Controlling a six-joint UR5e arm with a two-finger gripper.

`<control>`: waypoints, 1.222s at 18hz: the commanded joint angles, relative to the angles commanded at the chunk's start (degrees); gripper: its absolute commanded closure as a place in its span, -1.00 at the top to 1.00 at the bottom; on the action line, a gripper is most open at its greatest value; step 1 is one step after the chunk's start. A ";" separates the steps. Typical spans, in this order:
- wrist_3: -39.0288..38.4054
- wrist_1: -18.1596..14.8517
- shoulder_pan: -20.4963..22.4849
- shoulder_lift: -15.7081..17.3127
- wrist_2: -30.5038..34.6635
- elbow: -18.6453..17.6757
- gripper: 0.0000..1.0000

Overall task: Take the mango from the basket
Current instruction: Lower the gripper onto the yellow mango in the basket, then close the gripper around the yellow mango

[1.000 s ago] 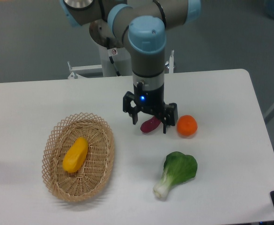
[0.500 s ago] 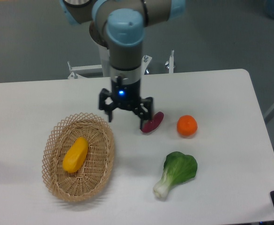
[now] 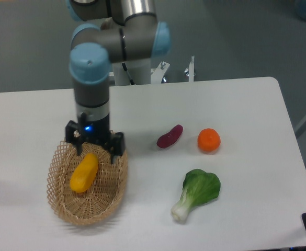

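White table [image 3: 257, 104]; claw [image 3: 95, 148] hides basket [image 3: 64, 206] rim above mango [image 3: 84, 172].

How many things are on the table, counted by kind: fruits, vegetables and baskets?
Fruits: 2, the mango and the orange.
Vegetables: 2, the purple sweet potato and the bok choy.
Baskets: 1, the basket.
Total: 5.

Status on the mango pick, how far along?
Done: the tool is over the basket, open, at the mango's upper end. In hand: nothing; the mango lies in the basket, ungripped. Left: lower, close on it, lift out.
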 joint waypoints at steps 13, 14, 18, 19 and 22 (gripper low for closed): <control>0.35 4.13 -4.13 -8.79 4.92 0.09 1.00; 0.26 4.57 -4.31 -9.15 5.10 -0.09 1.00; 0.18 5.63 -4.84 -9.76 5.36 -0.44 1.00; 0.09 5.63 -4.92 -10.02 5.45 -0.44 1.00; -0.17 5.54 -4.92 -10.11 6.33 -0.44 0.89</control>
